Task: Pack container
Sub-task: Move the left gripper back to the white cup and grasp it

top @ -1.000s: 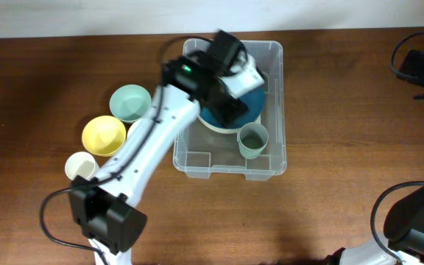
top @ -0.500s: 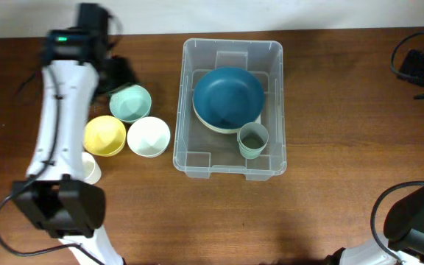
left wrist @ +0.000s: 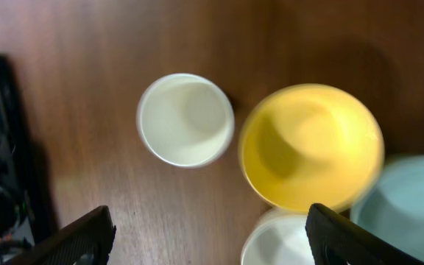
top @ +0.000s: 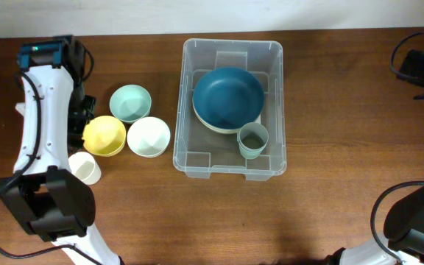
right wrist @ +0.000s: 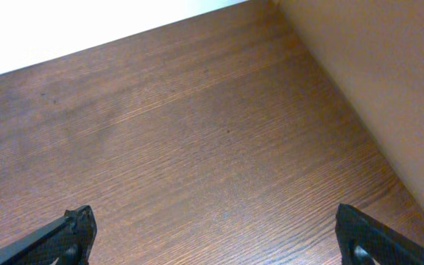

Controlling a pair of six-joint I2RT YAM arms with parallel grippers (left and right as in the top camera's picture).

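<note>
Lying between both jaws, the container (top: 206,159) touches neither.

Shown are a clear container (top: 232,44), blue bowl (top: 228,97), grey-green cup (top: 252,140), mint bowl (top: 129,102), yellow bowl (top: 104,135), white bowl (top: 148,137), cream cup (top: 84,168) and brown wood-grained table (top: 344,184).

I read the left gripper (left wrist: 210,239) spread wide, holding nothing. Right gripper (right wrist: 219,239) also parted, empty. Left arm (top: 41,118) stretched forward.
</note>
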